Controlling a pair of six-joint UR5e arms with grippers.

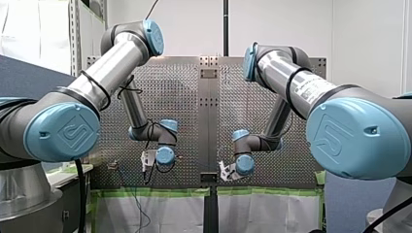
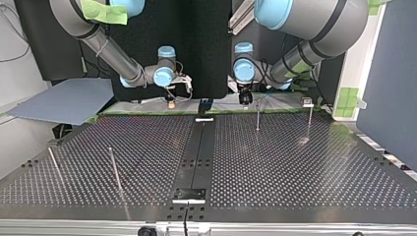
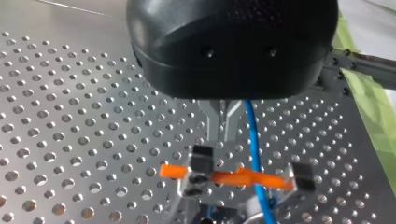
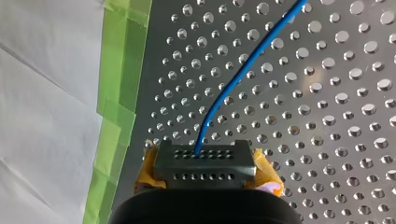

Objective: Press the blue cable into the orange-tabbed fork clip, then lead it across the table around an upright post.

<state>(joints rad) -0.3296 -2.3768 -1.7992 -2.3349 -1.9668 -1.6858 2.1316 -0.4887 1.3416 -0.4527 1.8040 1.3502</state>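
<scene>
My left fingers [image 3: 212,125] look together, with the orange-tabbed fork clip [image 3: 233,177] just ahead of them on the desk [image 3: 70,116]. The blue cable [image 3: 252,140] runs beside them, not between, and crosses the clip's orange tab; I can't tell if it's seated. My right fingers [image 4: 205,162], well apart from the clip, are clamped on the cable near the green tape [image 4: 116,116].

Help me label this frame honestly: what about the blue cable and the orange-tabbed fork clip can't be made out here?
Left wrist view: whether the thin blue cable is seated in the orange-tabbed fork clip; both are blurred, and the frame edge cuts the clip.
Right wrist view: the cable's near end, hidden under my right gripper.
Top view: the cable's route over the perforated metal table; too thin to trace.
</scene>
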